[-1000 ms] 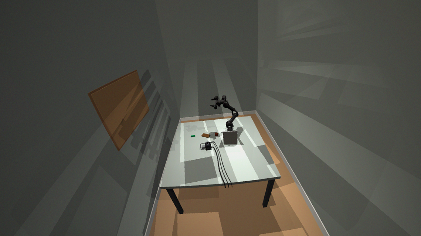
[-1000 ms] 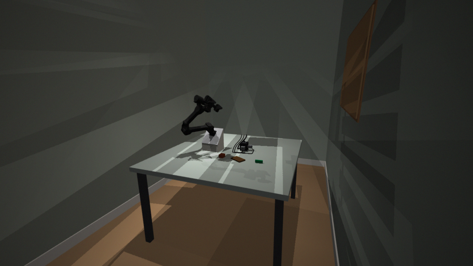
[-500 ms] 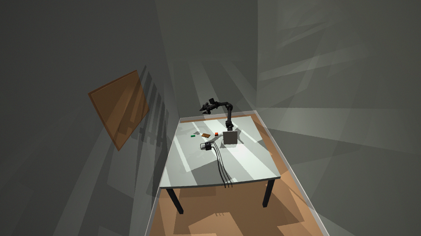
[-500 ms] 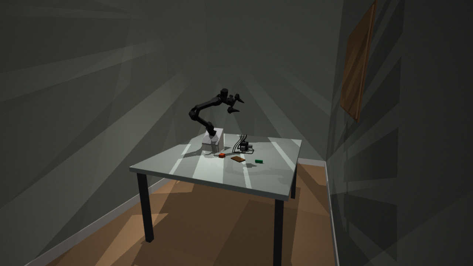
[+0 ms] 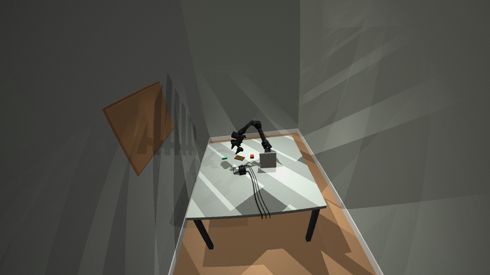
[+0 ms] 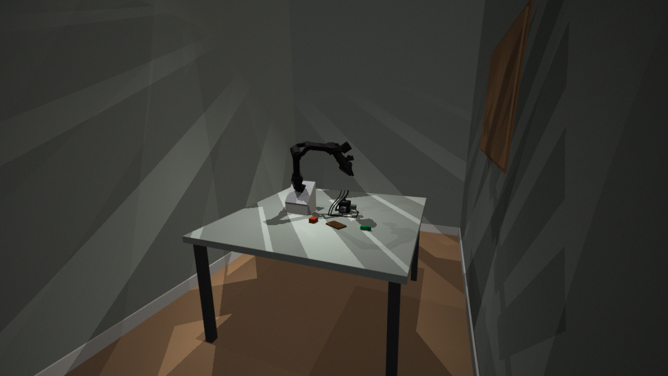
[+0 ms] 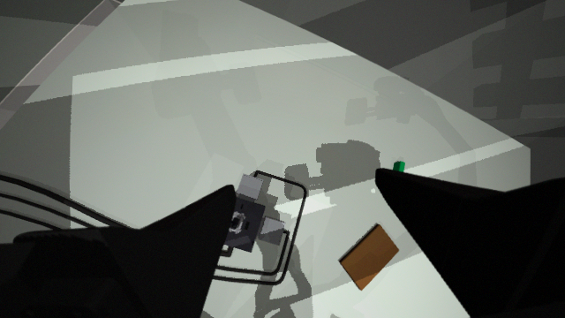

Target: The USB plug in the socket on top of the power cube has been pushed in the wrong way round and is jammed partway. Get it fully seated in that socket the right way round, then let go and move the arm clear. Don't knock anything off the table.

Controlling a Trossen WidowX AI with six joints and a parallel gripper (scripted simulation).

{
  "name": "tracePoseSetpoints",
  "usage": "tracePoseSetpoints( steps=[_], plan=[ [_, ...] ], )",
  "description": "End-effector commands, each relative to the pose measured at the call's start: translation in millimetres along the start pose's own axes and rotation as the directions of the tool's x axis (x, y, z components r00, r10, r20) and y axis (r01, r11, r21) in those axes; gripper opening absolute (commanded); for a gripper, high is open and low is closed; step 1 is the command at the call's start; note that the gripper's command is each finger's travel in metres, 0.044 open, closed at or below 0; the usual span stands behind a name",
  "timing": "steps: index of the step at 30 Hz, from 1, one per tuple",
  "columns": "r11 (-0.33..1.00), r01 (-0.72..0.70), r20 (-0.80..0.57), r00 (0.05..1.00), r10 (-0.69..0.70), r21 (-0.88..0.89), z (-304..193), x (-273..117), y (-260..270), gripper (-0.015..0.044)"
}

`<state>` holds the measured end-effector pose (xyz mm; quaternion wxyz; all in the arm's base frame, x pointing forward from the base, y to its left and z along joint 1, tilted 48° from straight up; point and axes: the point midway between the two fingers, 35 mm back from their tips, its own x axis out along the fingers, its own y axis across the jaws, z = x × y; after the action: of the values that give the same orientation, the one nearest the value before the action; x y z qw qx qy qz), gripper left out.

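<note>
Above the pale table, the black gripper is held up in the air, tilted downward; its two fingers are spread wide and nothing is gripped between them. Between the fingertips, as seen from the wrist, bare table top and shadows are framed; the dark power cube is partly covered by one finger in that view. On the cube's upper face the socket area is shown, with a pale-rimmed dark shape at it; whether this is the USB plug, and how far or which way round it is seated, cannot be told. Light grey blocks are set against the cube's sides; black cables are looped round beside it and, in the top view, are run over the table edge. Near the cube, a flat brown slab is laid on the table, between a green block and a red block; farther out, the arm is carried by a whitish pedestal.
</note>
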<state>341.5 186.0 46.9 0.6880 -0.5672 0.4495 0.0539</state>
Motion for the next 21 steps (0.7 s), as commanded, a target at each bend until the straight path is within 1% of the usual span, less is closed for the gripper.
tracePoseSetpoints(
  steps=[1,3,5,7,8,21],
  plan=[
    [0.875,-0.207,-0.238,0.965,0.109,-0.437,-31.6,50.3,45.0,0.0440],
    [0.773,-0.306,-0.323,0.936,0.138,-0.556,-46.8,64.3,60.3,0.0440],
    [0.636,-0.416,-0.414,0.896,0.164,-0.649,-62.5,78.2,74.8,0.0440],
    [0.489,-0.516,-0.495,0.849,0.183,-0.704,-78.0,89.4,87.9,0.0440],
    [0.453,-0.537,-0.513,0.838,0.187,-0.712,-81.6,91.7,90.8,0.0440],
    [0.444,-0.542,-0.518,0.835,0.187,-0.714,-80.7,93.2,91.0,0.0440]
  ],
)
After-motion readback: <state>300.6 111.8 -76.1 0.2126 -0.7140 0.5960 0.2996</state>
